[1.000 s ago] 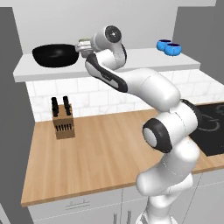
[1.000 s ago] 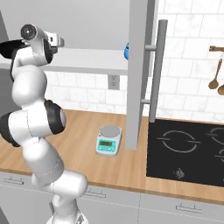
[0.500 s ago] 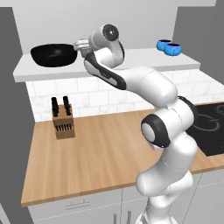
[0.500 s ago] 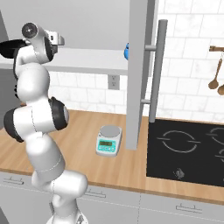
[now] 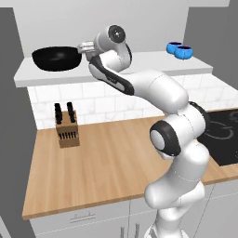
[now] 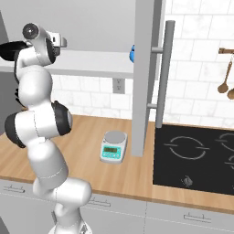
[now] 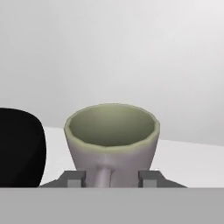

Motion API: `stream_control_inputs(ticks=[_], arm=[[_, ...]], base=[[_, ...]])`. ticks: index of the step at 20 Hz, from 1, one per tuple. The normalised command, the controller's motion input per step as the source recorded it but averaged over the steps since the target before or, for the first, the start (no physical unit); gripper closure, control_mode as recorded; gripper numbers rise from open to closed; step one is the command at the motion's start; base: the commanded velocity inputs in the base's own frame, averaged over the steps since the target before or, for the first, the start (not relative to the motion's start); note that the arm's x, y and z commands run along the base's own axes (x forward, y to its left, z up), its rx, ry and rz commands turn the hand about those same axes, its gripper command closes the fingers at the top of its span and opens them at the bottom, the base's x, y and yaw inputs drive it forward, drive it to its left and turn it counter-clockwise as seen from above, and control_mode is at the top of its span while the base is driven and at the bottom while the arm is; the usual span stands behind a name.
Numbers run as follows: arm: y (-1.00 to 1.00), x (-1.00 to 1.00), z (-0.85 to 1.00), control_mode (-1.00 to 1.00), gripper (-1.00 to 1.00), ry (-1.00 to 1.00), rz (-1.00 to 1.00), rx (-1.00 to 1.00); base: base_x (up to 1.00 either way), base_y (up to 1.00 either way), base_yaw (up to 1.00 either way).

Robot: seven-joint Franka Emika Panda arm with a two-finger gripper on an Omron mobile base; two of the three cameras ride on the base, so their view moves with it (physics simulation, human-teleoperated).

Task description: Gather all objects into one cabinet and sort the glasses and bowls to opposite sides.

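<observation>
Altogether one cup [image 7: 112,139], two blue bowls [image 5: 180,49].

glossy black bowl [image 5: 55,57], matt grey-beige cup [image 7: 112,142], wooden counter [image 5: 107,167], wooden knife block [image 5: 66,131]

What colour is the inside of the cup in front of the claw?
Pale olive green inside the cup, with a grey-beige outside; the hand view shows it best.

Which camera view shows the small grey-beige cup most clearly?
The hand view: the small grey-beige cup stands upright between the gripper fingertips, rim and inside visible. In the left base view the cup is a small shape beside the wide black bowl.
</observation>
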Motion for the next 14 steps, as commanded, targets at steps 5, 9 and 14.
stream_control_inputs(ticks=[5, 9, 14], arm=[[0.00, 0.00, 0.00, -1.00, 1.00, 0.00, 0.00, 0.00], [0.00, -0.02, 0.00, -1.00, 1.00, 0.00, 0.00, 0.00], [0.00, -0.34, 0.00, -1.00, 1.00, 0.00, 0.00, 0.00]], base=[[0.00, 0.00, 0.00], [0.00, 0.00, 0.00], [0.00, 0.00, 0.00]])
